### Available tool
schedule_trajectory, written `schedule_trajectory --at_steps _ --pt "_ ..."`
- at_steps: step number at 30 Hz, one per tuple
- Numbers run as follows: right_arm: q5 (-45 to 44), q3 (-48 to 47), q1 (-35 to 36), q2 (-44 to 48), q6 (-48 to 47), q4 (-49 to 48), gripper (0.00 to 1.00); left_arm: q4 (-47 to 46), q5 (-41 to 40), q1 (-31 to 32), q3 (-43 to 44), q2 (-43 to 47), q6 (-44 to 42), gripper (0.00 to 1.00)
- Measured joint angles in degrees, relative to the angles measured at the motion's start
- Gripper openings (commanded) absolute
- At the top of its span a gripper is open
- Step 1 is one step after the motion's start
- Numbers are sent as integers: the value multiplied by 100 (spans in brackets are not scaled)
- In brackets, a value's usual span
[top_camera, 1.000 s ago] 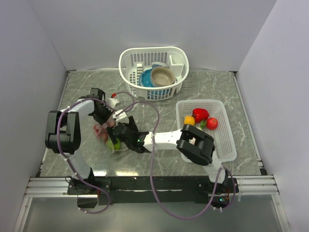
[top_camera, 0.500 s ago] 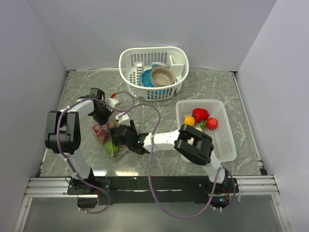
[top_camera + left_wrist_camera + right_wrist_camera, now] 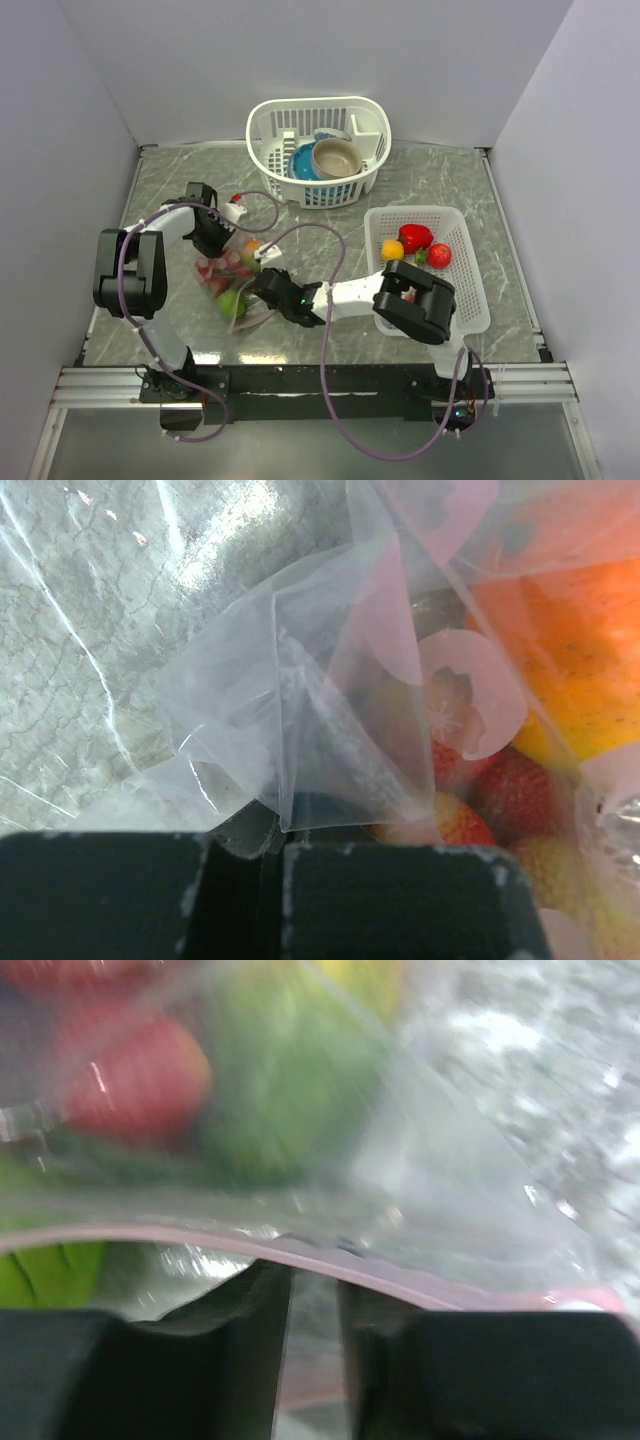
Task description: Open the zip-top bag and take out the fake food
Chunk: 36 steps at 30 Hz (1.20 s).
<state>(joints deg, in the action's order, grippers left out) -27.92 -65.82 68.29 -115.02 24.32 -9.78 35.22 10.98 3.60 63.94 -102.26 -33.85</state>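
Right wrist view is blurred. The right gripper (image 3: 315,1285) shows only as two dark fingers with a narrow slot between them. The pink zip strip (image 3: 200,1240) of the zip-top bag (image 3: 450,1190) crosses their tips and film sits in the slot, so it seems to be closing on the bag's mouth. Behind the plastic the fake food (image 3: 280,1070) is only green and red smudges.

In the left wrist view the left gripper (image 3: 272,850) is pressed together on a crumpled fold of the bag, its fingers cut off by the bottom edge.

From above, the bag lies on the table (image 3: 420,185) between both arms, and the right gripper is at its right edge. A white basket (image 3: 330,195) with bowls (image 3: 335,157) stands at the back. To the right, a white tray (image 3: 465,290) holds red and yellow fruits (image 3: 415,238).
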Motion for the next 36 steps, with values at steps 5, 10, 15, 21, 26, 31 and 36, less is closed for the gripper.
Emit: schedule_trajectory --at_steps 5,10,15,21,26,31,36 --pt "-85 518 66 586 -79 7 26 9 0 0 11 -4 2 1" --pt "-98 820 122 1056 -186 -138 60 79 13 0 74 -46 22 1" --pt "160 761 160 852 -483 -459 68 92 15 0 92 -59 46 1" --pt "332 487 225 350 -789 -649 38 258 20 -4 251 -168 63 1" --pt "398 87 234 -42 -929 -741 74 343 24 -4 328 -225 63 1" --pt "376 -214 234 -269 -1084 -841 83 354 26 -4 332 -227 55 1" --pt "363 -363 173 -413 -1211 -920 83 361 28 -2 332 -236 33 1"
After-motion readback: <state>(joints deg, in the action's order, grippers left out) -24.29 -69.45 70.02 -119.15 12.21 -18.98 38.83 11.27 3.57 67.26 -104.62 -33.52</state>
